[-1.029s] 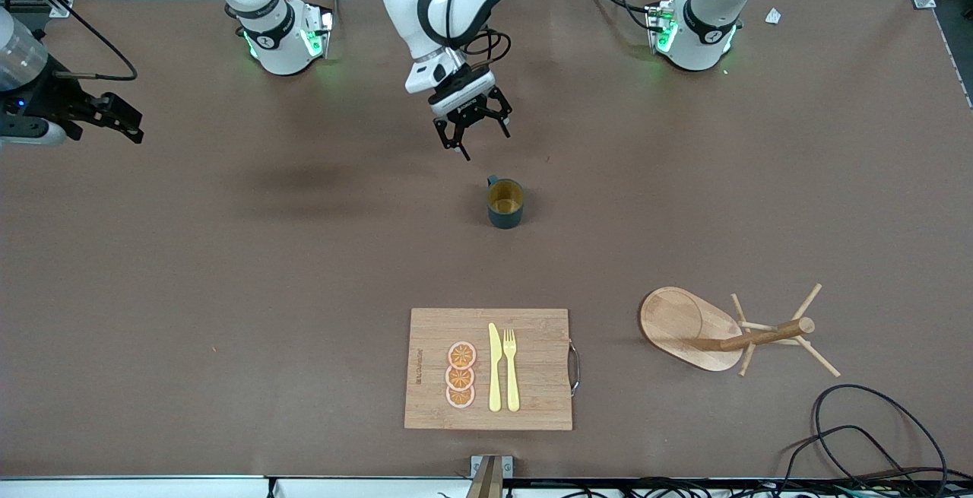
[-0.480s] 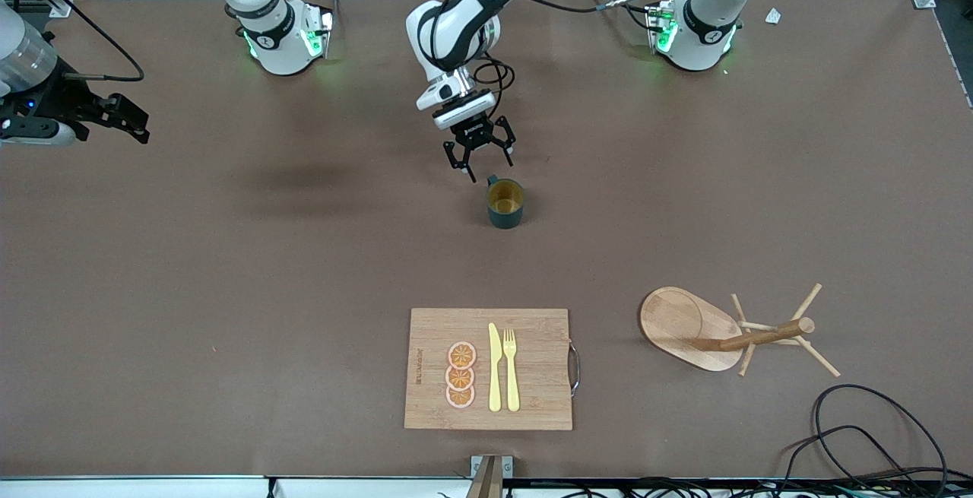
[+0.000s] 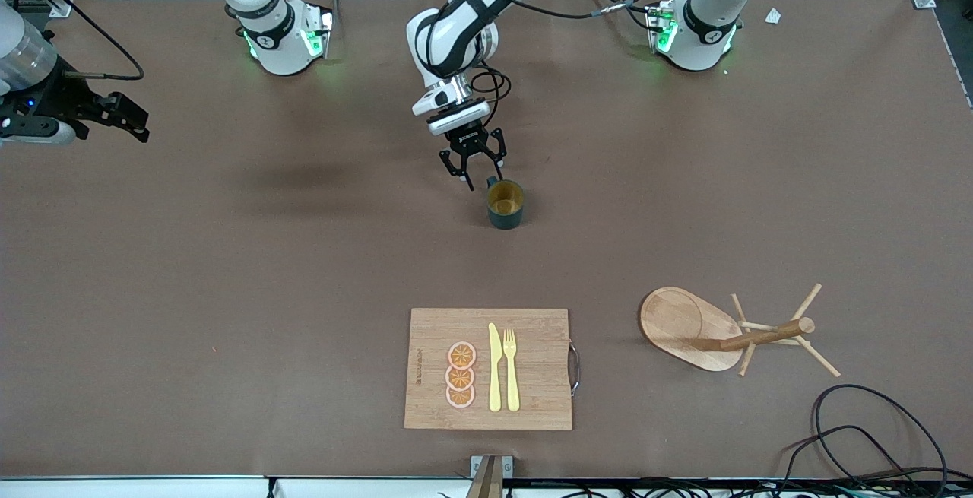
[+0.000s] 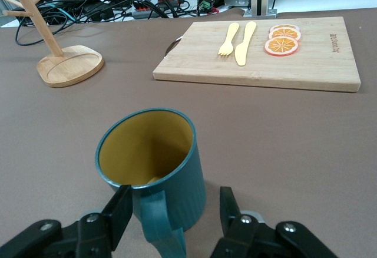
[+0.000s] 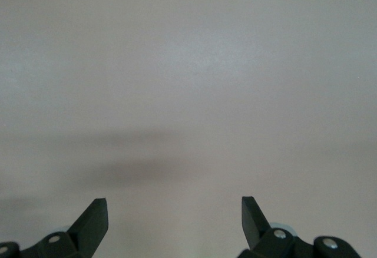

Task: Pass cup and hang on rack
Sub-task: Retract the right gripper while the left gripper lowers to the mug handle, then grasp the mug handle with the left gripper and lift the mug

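A dark teal cup (image 4: 154, 166) with a mustard-yellow inside sat on a plain brown table (image 3: 228, 270), its handle between black fingers (image 4: 121, 211). A pale wooden board (image 3: 488, 369) carried yellow cutlery (image 3: 502, 367) and orange slices (image 3: 461, 375) (segment-patterned). The rack (image 3: 711, 328) was light wood.

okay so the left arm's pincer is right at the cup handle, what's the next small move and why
Probably finish closing the left pincer on the handle of the cup. In the left wrist view the handle sits between its fingers with gaps on both sides, so it isn't gripped yet. The cup stands upright on the table. The right pincer waits open at the right arm's end.
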You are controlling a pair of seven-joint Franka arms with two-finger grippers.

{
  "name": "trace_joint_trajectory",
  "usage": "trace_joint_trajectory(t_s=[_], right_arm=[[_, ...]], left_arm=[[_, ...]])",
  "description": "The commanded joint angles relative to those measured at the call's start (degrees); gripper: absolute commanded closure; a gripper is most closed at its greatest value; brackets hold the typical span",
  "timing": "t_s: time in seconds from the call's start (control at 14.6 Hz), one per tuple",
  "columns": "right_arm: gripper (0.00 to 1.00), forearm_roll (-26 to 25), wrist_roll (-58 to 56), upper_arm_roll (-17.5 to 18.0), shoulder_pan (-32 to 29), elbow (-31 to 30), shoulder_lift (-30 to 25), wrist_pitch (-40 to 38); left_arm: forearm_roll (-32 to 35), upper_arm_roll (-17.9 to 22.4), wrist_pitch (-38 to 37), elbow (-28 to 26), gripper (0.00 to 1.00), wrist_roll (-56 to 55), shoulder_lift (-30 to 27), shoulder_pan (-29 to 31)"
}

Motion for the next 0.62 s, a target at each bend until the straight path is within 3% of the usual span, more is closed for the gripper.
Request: trace_joint_trajectory(t_s=[0.0,0.55], right_arm=[[0.0,-0.9,-1.7,0.7,-1.1,-1.9,-2.2,0.0],[0.0,-0.9,-3.7,-0.2,-1.4,-1.9,-2.2,0.0]], left_arm=[[1.1,0.2,0.9,1.1,0.35,-0.1,1.9,0.1],[0.3,-0.1,-0.6,0.0,0.35,-4.2,3.4,-1.4]])
